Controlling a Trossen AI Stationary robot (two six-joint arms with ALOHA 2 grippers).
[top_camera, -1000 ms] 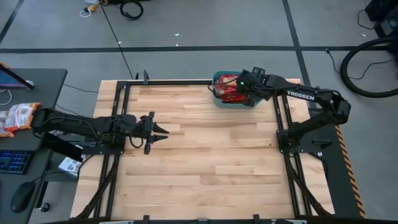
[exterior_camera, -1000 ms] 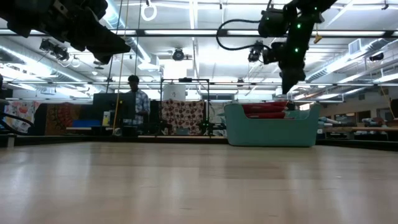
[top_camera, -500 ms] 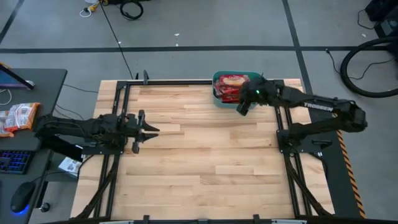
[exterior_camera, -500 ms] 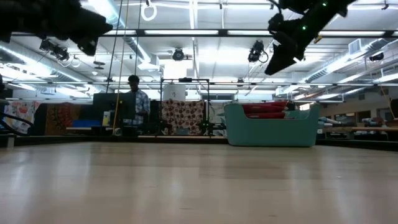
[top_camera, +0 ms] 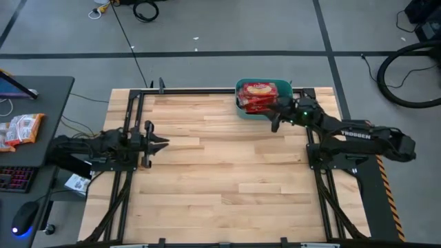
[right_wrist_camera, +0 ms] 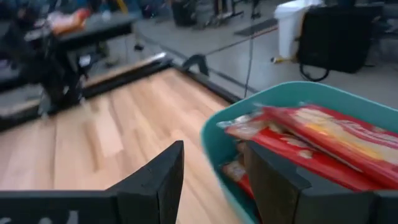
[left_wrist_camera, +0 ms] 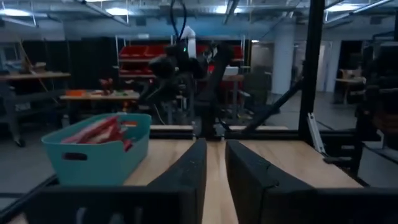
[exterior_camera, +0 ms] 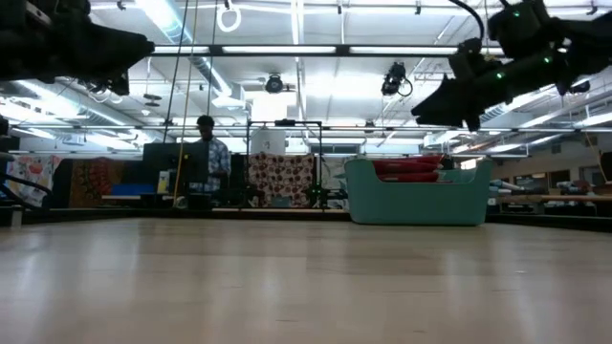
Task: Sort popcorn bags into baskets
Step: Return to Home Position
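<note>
Step in hand, by your pictures: homing. Popcorn bags point(top_camera: 259, 92) piled in teal basket point(top_camera: 238, 102) at surface point(top_camera: 227, 172) far edge. Right end effector point(top_camera: 274, 125) empty, moderately wide, just beside basket. Left end effector point(top_camera: 164, 142) empty, narrow gap, well apart. Next: park both arms, keep right clear of rim.

Bright ceiling lights point(exterior_camera: 382, 50), soft even light from above, dim left wrist view.

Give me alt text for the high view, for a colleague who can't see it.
A teal plastic tub filled with red foil popcorn bags sits at the top edge of the wooden table, right of centre. The right gripper hovers below it with fingers open and empty; the left gripper is at the table's left side.
</note>
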